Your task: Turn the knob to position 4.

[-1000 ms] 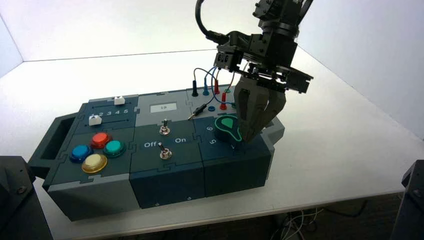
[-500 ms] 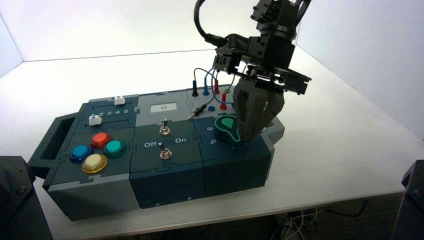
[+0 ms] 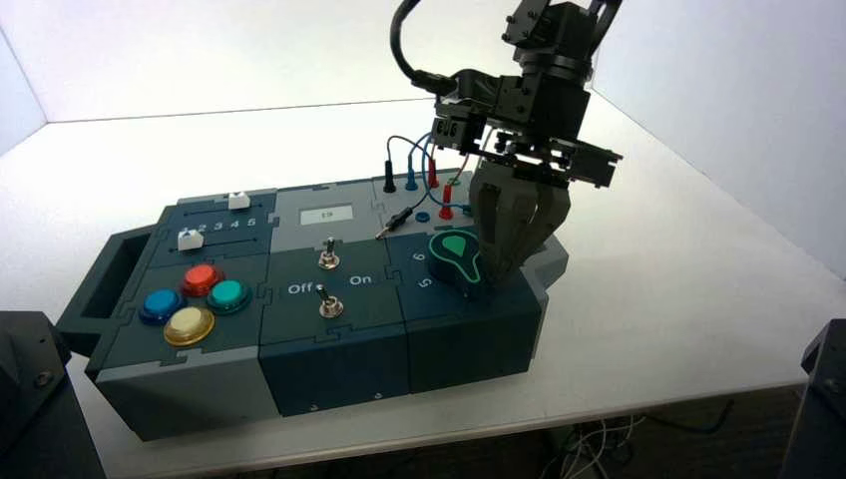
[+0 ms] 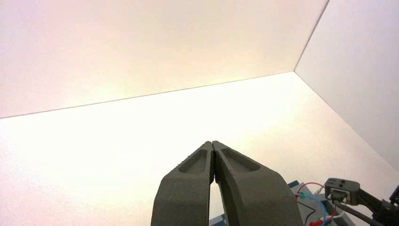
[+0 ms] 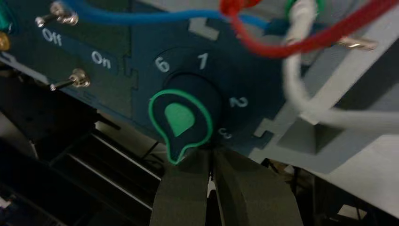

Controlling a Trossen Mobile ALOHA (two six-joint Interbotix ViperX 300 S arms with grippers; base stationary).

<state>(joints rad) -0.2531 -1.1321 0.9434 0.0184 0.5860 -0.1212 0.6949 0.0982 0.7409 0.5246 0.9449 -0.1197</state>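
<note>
Two arms belong to the rig, but in the high view only the right gripper [image 3: 496, 271] is at work, standing nearly upright over the right end of the box [image 3: 339, 359]. Its fingers come down just beside the knob [image 3: 455, 256], on the knob's right, and cover the panel there, so the dial numerals on that side are hidden. A 5 and a 6 show to the knob's left. The knob sits on the front right panel, close to the box's right edge, with bare table [image 3: 678, 289] beyond it. The plugged wires [image 3: 429, 165] rise right behind the gripper.

In the left wrist view the left gripper [image 4: 213, 146] is well away from the box, its fingertips pressed together on nothing, with open white table ahead; only a corner of the box shows.

In the right wrist view the knob [image 5: 181, 121] lies just ahead of the right gripper [image 5: 210, 165], whose fingers are closed tip to tip, holding nothing, beside the pointer. Numerals 6, 1, 2 and 3 are readable; position 4 is not visible, as the pointer and fingertips cover that part of the arc.
</note>
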